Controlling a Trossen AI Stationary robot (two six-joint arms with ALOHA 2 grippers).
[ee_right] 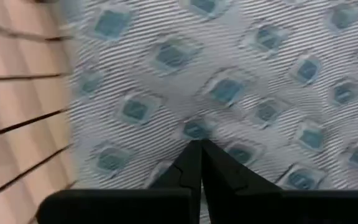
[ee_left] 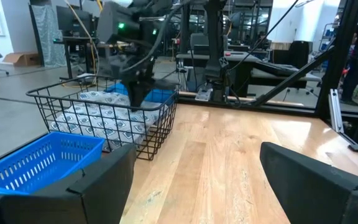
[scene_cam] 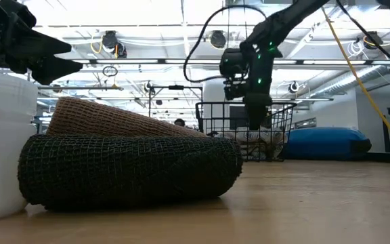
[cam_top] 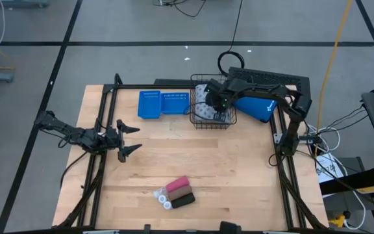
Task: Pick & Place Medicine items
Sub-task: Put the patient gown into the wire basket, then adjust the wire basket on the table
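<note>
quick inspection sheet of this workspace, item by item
surface: wooden table in a black frame, mostly bare.
job's things: patterned soft pack lies in the wire basket at the far edge; pink roll, brown roll, dark roll and two white bottles sit clustered near the front edge.
clutter: blue perforated trays beside the basket; blue pouch on its other side.
grippers: right gripper shut, tips down over the soft pack inside the basket; left gripper open, empty, at the table's left side.
cables: black cable looped behind the basket; yellow cable on the floor at right.
surroundings: grey floor marked with dark lines.
</note>
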